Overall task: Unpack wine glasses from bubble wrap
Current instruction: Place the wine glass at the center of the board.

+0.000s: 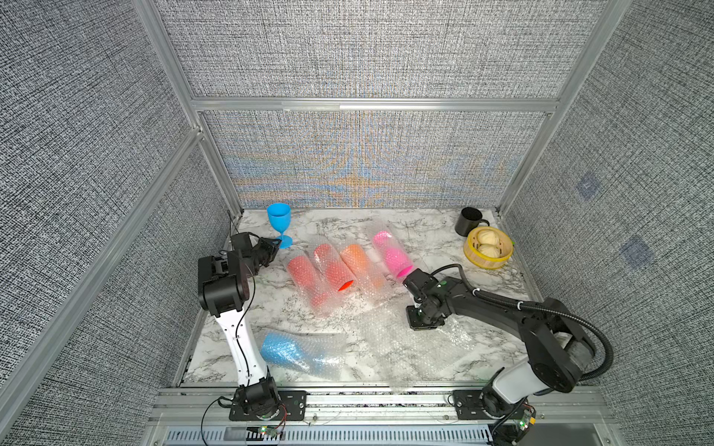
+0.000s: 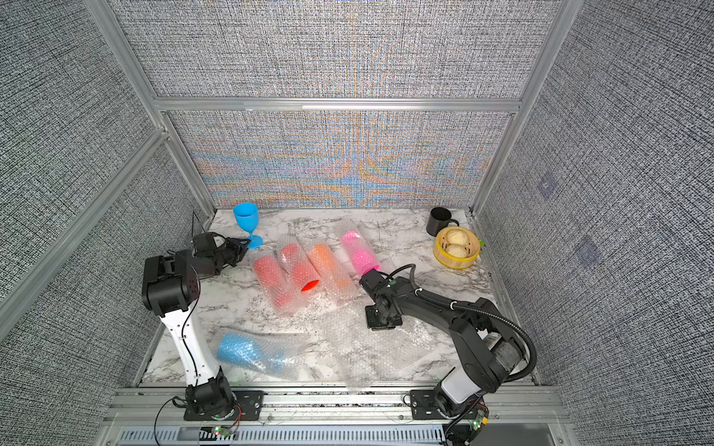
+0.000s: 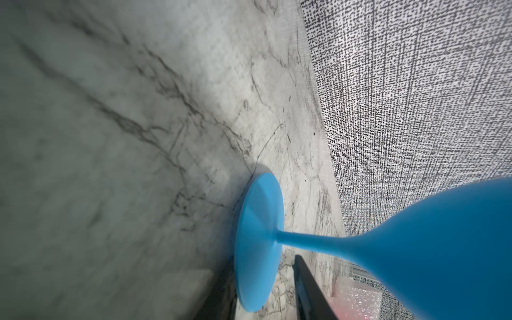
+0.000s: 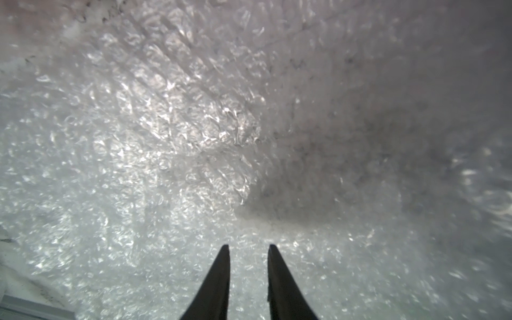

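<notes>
Now, left pincer [image 1: 275,246]: low at the foot of the bare blue goblet [image 1: 279,220], jaws parted; in the left wrist view, dark fingers [image 3: 310,291] on either side of the round foot, stem clear of both; contact with the foot impossible to tell.
Right pincer [image 4: 248,246]: pointing down over the loose bubble wrap sheet [image 1: 405,347], tips a narrow gap apart, nothing seen between them; touching the sheet or just above it, cannot tell.
Unwrapped: one, the bare blue goblet, upright on the tabletop [image 1: 432,239] in the far left corner.
In wrap: five, all lying down.
Middle row, side by side: red goblet [image 1: 305,280], second red goblet [image 1: 333,268] with its rim poking out of the wrap, orange goblet [image 1: 361,270], pink goblet [image 1: 392,253].
Near edge, beside the left arm: wrapped blue goblet [image 1: 293,353].
Bubble wrap count: six pieces, five rolled round goblets, one loose and flat.
Far right corner: one black mug [image 1: 469,221]; just beside it one bamboo steamer [image 1: 473,259] holding two buns [image 1: 487,235].
</notes>
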Robot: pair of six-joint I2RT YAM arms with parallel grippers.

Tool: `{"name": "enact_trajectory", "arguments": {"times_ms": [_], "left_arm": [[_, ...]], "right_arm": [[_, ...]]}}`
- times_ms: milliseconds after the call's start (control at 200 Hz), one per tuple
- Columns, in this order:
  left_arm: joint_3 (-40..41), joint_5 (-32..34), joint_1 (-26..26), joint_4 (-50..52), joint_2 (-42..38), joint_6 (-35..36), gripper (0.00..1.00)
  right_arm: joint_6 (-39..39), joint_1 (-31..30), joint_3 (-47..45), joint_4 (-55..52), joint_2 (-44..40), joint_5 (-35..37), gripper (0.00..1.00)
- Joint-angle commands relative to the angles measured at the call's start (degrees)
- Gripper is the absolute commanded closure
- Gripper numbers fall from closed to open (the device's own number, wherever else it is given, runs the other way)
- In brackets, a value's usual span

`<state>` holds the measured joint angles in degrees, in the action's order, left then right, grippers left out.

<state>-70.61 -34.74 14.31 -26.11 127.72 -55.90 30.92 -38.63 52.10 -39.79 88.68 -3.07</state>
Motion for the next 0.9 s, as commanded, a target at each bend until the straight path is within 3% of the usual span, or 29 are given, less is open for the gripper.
{"name": "enact_trajectory", "arguments": {"times_ms": [0,515,741,896], "left_arm": [[0.9,2.5,0.2,6.5,-0.8,2.0,0.64],[5.6,4.6,2.4,18.4,-9.5,5.8,0.55],[12.1,5.9,4.4,22.6,-22.1,6.0,0.55],[18.0,10.2,5.4,27.5,-35.3,5.4,0.55]], "right_arm": [[0.5,0.0,-0.4,-0.5,-0.8,0.8,0.72],[0.8,0.0,-2.6,-1.4,-5.8,1.8,0.71],[0.2,0.1,-1.8,-3.0,-7.9,2.9,0.71],[-0.8,0.0,-0.7,-4.9,-11.6,3.3,0.66]]}}
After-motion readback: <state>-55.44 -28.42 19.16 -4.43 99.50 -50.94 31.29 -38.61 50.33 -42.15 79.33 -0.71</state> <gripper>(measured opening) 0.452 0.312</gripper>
